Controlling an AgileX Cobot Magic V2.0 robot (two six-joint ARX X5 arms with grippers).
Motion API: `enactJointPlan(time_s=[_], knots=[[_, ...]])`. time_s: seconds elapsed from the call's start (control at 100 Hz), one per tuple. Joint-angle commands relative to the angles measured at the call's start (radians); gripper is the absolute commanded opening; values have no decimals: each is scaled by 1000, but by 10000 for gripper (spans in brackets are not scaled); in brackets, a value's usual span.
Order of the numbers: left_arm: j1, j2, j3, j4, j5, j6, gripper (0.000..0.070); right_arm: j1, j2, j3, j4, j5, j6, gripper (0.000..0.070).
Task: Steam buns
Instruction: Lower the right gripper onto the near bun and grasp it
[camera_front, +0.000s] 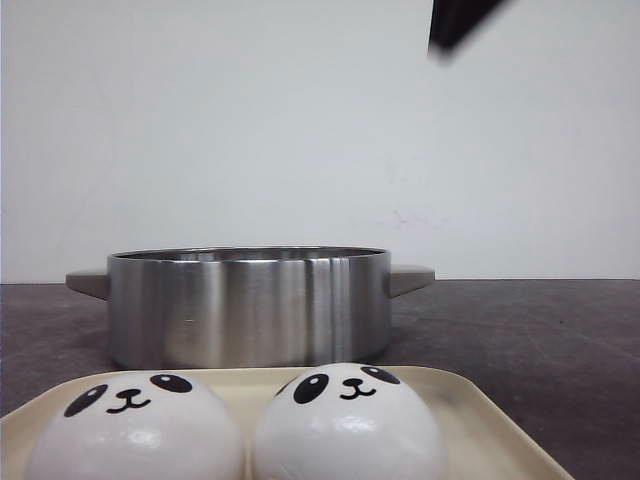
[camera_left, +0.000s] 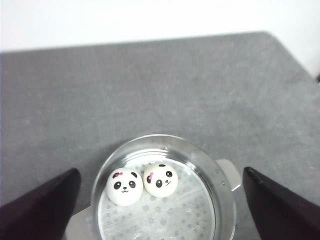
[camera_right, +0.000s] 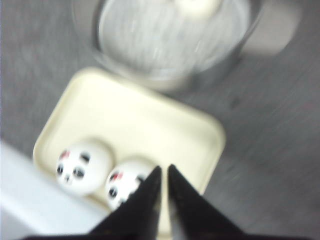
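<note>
Two white panda-faced buns (camera_left: 124, 186) (camera_left: 160, 179) lie side by side on the perforated insert of the steel pot (camera_left: 220, 190). My left gripper (camera_left: 161, 171) hangs high above the pot, wide open and empty. Two more buns (camera_front: 135, 425) (camera_front: 345, 420) sit on the cream tray (camera_front: 470, 400) in front of the pot (camera_front: 250, 305). In the blurred right wrist view, my right gripper (camera_right: 164, 169) is shut and empty above the tray (camera_right: 150, 120), beside the nearer of its two buns (camera_right: 125, 185) (camera_right: 82, 165).
The pot has flat grey handles on both sides (camera_front: 410, 278). A dark arm part (camera_front: 455, 25) shows high at the upper right of the front view. The table is dark grey, with a white wall behind it.
</note>
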Motion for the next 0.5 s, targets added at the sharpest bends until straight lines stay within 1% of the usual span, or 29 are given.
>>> enactJointPlan(time_s=[0.0, 0.05, 0.1, 0.2, 0.32, 0.49], knots=[[-5, -40, 14, -7, -6, 16, 632, 14, 20, -54, 55, -61, 81, 285], [-5, -74, 14, -16, -5, 12, 632, 21, 26, -99, 90, -87, 103, 414], [-5, -109, 14, -29, -5, 9, 632, 28, 37, -122, 113, -95, 121, 459], [-5, -168, 14, -50, -5, 5, 632, 43, 65, -141, 133, -97, 129, 463], [-5, -217, 14, -71, -6, 5, 632, 57, 118, -141, 152, -156, 129, 464], [-5, -241, 14, -93, -8, 5, 632, 58, 212, -141, 155, -193, 124, 464]])
